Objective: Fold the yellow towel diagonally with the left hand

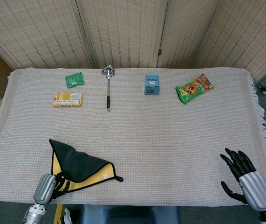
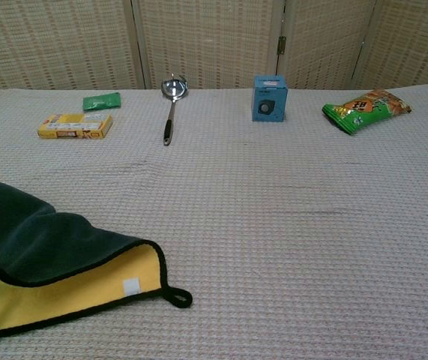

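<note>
The yellow towel (image 1: 79, 167) lies near the table's front left, folded over so its dark grey underside (image 2: 49, 241) faces up. A yellow strip with a white label (image 2: 130, 285) shows along the near edge. My left hand (image 1: 46, 186) sits at the front table edge, its dark fingers (image 1: 61, 183) closed on the towel's near-left corner. The chest view shows only a sliver of that hand at the left border. My right hand (image 1: 248, 175) hovers by the front right corner, fingers spread, holding nothing.
Along the back lie a green packet (image 1: 74, 80), a yellow box (image 1: 67, 100), a metal ladle (image 1: 108, 88), a blue box (image 1: 152, 85) and a green snack bag (image 1: 194, 88). A woven cloth (image 1: 170, 140) covers the table; screens stand behind.
</note>
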Action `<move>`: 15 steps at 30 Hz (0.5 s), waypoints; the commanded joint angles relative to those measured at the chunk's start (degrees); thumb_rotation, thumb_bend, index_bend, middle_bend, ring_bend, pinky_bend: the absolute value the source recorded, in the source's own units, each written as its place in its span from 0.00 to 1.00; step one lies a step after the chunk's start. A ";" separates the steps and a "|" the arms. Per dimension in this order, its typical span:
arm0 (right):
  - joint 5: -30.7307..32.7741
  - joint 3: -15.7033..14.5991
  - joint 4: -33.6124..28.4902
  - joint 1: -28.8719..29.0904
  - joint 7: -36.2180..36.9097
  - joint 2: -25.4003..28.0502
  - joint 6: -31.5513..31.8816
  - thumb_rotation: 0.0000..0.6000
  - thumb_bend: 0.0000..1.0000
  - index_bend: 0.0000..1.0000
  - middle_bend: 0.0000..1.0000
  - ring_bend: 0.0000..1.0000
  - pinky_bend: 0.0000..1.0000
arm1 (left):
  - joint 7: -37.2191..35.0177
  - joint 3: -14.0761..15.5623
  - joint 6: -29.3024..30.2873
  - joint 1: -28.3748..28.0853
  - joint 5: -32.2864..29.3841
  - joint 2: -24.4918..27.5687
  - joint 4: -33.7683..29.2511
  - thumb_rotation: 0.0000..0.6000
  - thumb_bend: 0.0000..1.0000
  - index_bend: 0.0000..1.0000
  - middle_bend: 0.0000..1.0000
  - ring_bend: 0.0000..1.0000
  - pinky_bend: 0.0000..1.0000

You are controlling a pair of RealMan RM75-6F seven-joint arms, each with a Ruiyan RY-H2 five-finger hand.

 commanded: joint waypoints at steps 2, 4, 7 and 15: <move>0.34 0.13 -0.10 -0.01 -0.22 -0.11 -0.18 0.88 0.46 0.00 0.00 0.00 0.00 | -2.76 0.63 -0.79 1.75 -0.53 1.21 2.25 1.00 0.54 0.67 1.00 1.00 1.00; 0.32 0.04 -0.20 0.12 -0.38 -0.19 -0.58 0.88 0.46 0.00 0.00 0.00 0.00 | -3.51 1.07 -0.77 2.68 -0.51 1.71 3.50 1.00 0.54 0.68 1.00 1.00 1.00; 0.45 0.11 -0.30 0.24 -0.81 -0.38 -0.94 0.88 0.46 0.00 0.00 0.00 0.00 | -5.18 1.67 -0.07 4.20 -0.11 2.07 4.27 1.00 0.54 0.68 1.00 1.00 1.00; -0.24 -0.23 -0.64 0.32 -1.39 -0.56 -1.18 0.88 0.46 0.00 0.00 0.00 0.00 | -7.59 2.19 -2.05 5.75 0.32 0.61 7.90 1.00 0.54 0.60 1.00 1.00 1.00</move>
